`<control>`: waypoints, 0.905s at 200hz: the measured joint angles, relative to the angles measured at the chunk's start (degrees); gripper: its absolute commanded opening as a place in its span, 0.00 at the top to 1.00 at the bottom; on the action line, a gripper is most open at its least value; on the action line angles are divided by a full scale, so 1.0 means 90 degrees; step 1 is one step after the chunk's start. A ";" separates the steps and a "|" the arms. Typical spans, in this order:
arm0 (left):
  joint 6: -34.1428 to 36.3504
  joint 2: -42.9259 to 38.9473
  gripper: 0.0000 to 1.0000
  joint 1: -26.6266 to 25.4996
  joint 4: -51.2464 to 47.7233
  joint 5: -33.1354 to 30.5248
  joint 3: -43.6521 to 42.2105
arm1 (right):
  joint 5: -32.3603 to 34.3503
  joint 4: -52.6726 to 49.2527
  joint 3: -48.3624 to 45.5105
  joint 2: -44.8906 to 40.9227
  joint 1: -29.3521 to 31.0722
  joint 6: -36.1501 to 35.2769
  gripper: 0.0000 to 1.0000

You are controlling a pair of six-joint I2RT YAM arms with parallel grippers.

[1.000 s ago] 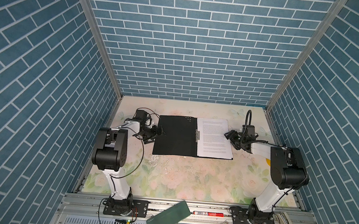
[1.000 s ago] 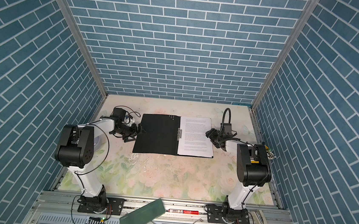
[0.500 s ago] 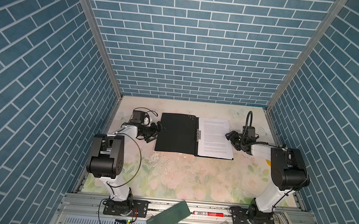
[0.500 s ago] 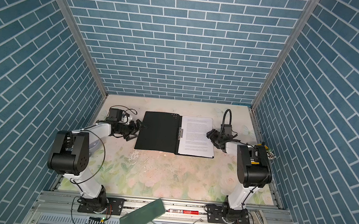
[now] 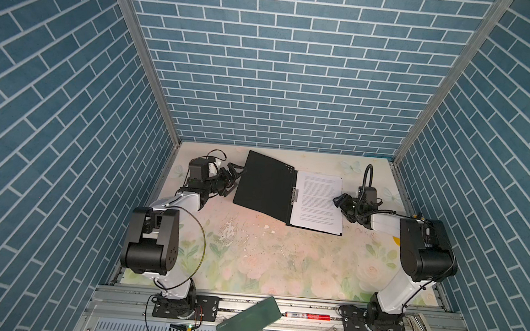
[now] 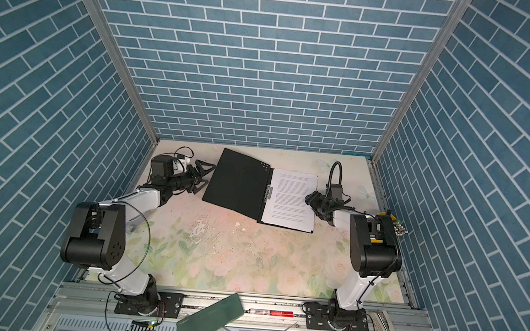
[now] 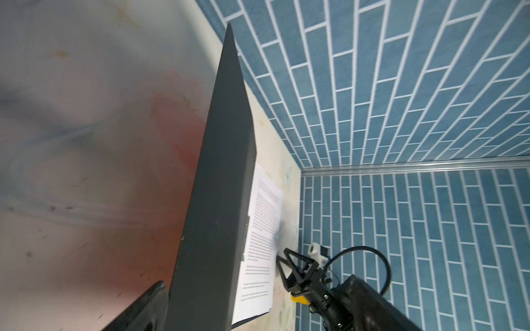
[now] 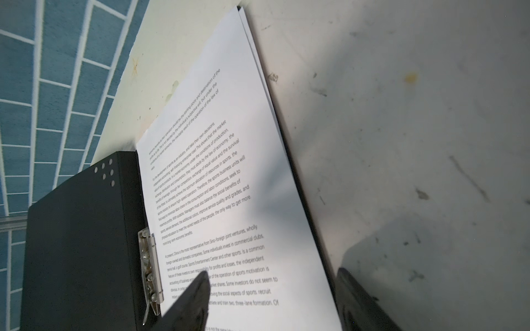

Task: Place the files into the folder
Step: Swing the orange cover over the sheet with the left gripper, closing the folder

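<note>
At the upper centre of the tabletop (image 5: 249, 253), the left arm (image 5: 185, 198) reaches high and the right arm (image 5: 386, 222) low to the open folder (image 5: 265, 186). Its left cover is tilted up, and the files (image 5: 317, 203) lie on its right half. The left end effector (image 5: 233, 178) gapes wide at that cover's edge; the right end effector (image 5: 340, 204), jaws apart, straddles the files' edge.

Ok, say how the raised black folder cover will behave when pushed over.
Probably stiff: the raised black folder cover looks flat and unbent in the left wrist view. Likely pivots at the metal spine clip, falling onto the white printed paper sheets.
</note>
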 measured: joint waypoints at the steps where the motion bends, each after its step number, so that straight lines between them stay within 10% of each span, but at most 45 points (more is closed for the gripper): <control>1: -0.0019 -0.0002 0.00 -0.0002 0.0019 0.0000 0.0000 | -0.0002 0.0000 0.0000 0.0000 0.0000 0.0000 0.31; 181: -0.0510 -0.0245 0.00 -0.2144 0.0974 -0.0194 0.1333 | -0.0277 -0.0051 0.0000 0.0000 0.0078 -0.0022 0.31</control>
